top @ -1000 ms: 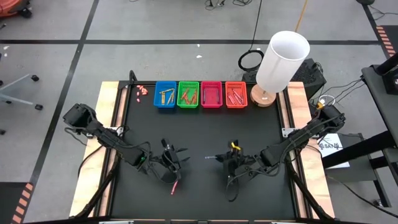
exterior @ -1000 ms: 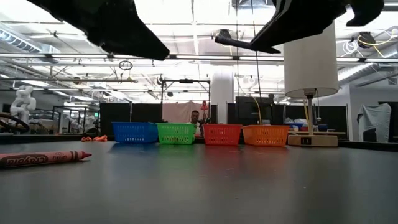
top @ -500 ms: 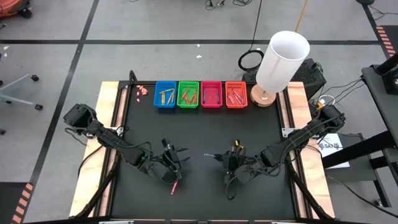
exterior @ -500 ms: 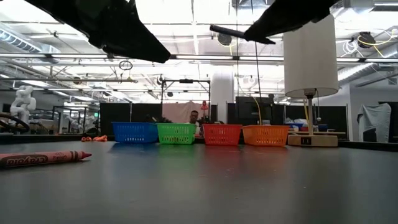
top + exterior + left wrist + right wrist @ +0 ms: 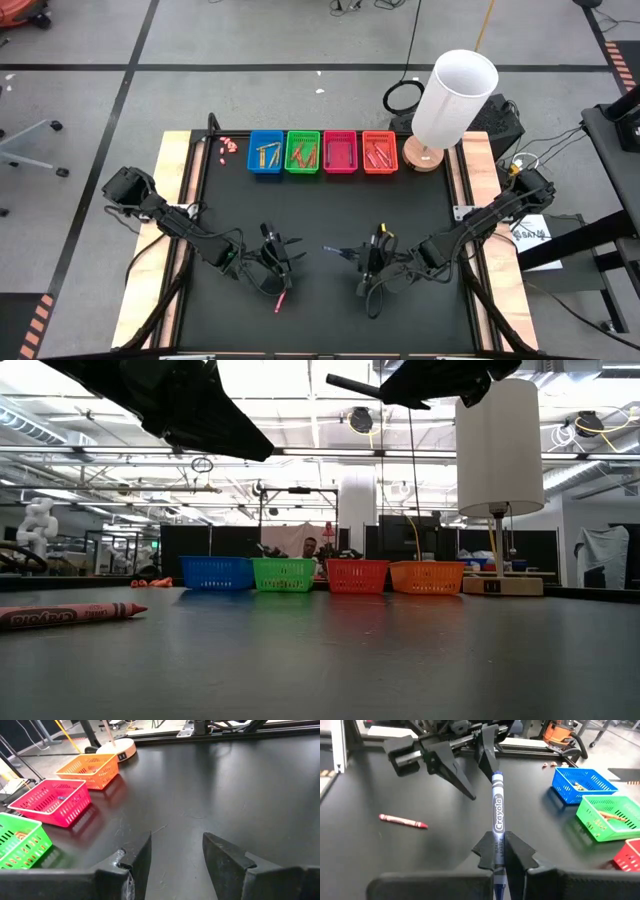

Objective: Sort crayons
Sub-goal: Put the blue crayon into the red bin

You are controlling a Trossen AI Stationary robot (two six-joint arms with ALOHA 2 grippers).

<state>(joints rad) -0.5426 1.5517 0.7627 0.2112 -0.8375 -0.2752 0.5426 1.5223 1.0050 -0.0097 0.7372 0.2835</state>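
Right gripper [image 5: 499, 851] is clamped on a blue crayon [image 5: 498, 811] above mid-table. Left gripper [image 5: 175, 855] hangs partly open and empty, with a red crayon [image 5: 281, 299] near the tabletop's front edge.

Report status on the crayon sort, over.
Right gripper shut on a blue paper-wrapped crayon, raised mid-table. Left gripper open, empty. Red paper-wrapped crayon loose on the black table. Nothing obstructing.

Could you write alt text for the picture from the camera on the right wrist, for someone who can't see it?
The right gripper is shut on a blue crayon that sticks out over a black table. Beyond it hangs the open left gripper, above a red crayon lying on the table. To one side stand a blue basket and a green basket with crayons inside.
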